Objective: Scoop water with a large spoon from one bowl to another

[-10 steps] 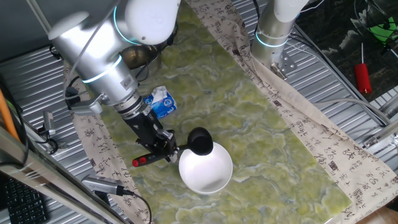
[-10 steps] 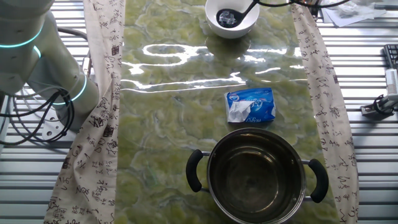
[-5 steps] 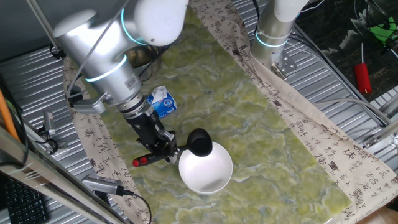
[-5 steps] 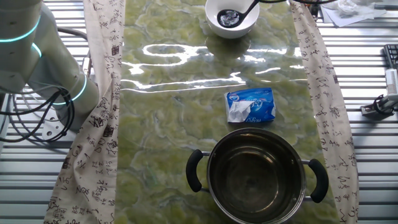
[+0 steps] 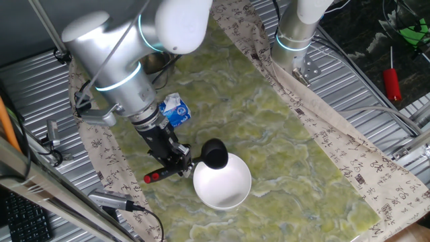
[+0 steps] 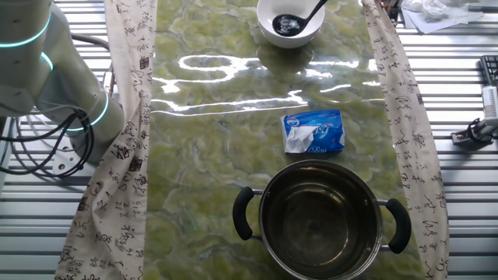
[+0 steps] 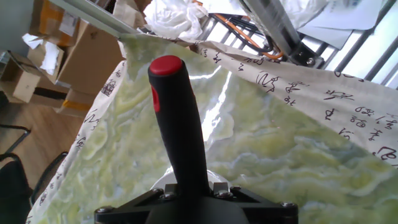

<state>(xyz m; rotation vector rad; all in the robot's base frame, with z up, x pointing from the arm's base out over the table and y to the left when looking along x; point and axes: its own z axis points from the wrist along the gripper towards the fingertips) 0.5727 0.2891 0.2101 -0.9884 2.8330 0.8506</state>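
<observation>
Large spoon [image 5: 201,158] is clamped by its handle in the gripper [image 5: 180,162], scoop held above the white bowl [image 5: 224,186] — so this looks like the pouring end of a trip. The steel pot [image 6: 320,221] sits well apart, so any further scoops mean going back there.

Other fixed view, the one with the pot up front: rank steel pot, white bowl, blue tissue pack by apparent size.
1. steel pot, largest by far, though it sits nearest the camera, which inflates it.
2. white bowl and blue tissue pack look about alike in width; the bowl is farther away and cut by the top edge, so I won't rank them.
</observation>
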